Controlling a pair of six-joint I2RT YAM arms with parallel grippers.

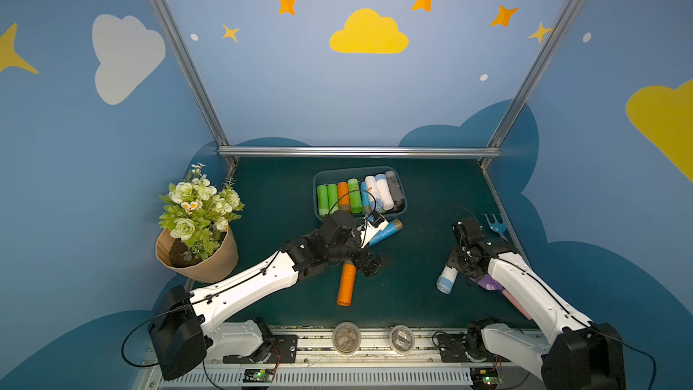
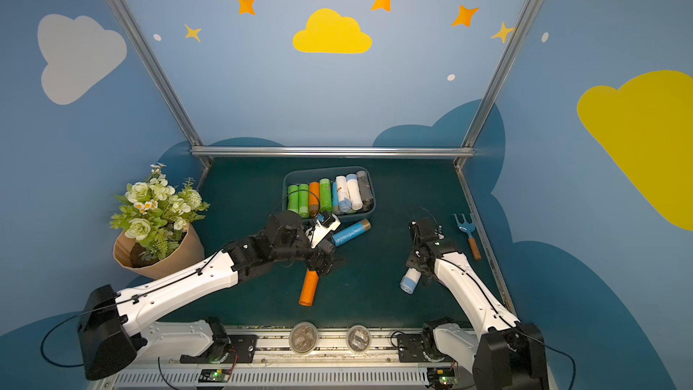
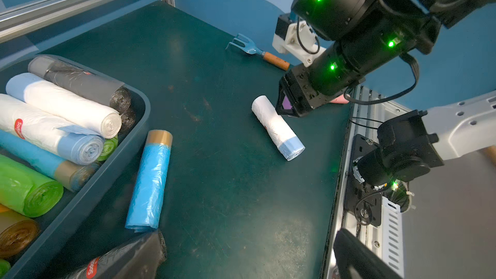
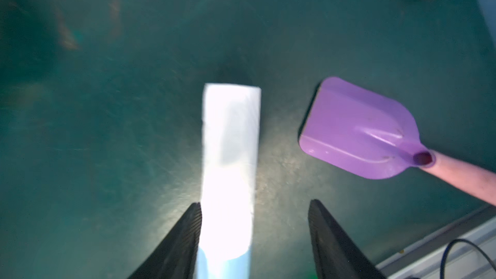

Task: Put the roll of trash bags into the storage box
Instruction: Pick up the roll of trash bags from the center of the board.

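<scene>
**At the right of the mat: my jaws astride the white roll**

On the green mat [image 4: 107,130], well apart from the storage box [image 3: 115,173], lies the white trash-bag roll with the pale-blue end [image 4: 230,143]. My right gripper [image 4: 255,203] hangs over its white part with its jaws apart, gripping nothing. I have one finger on each side so they can close across the round body, where I judge the roll cannot slip away. It sits off-centre, hard by one finger with a clear gap to the other, which comes down between the roll and a purple scoop [image 4: 357,130]. My left gripper [image 1: 375,262] stands wide near an orange roll [image 1: 347,285], with a black roll [image 3: 123,260] beside it; I see nothing clamped. The box, at the back of the mat, looks nearly full across, so I expect a tight drop.
</scene>
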